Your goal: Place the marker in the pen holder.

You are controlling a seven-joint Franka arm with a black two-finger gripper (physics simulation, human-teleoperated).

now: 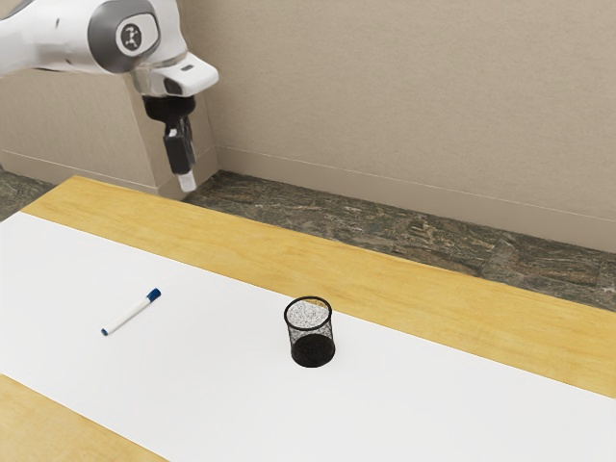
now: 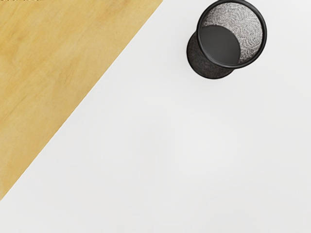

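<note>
Well to the exterior view's left of the pen holder, the slim white marker with blue ends [image 1: 131,312] lies flat on the smooth white sheet [image 1: 221,395] that covers much of the pale wooden tabletop [image 1: 462,284]. Its larger blue end points toward the far edge. The pickup is not done; grasping, carrying, lowering and letting go all remain.

Next comes the black two-finger end effector [image 1: 187,181], raised high, to the exterior view's left of the pen holder and well apart from it. It touches neither the marker nor the holder. How far open it is, I cannot tell. The next move probably calls for a reach down to the marker.

Furthest along, the round black wire-mesh pen holder [image 1: 313,350] stands upright on the sheet, its mouth upward, with no marker inside.
</note>
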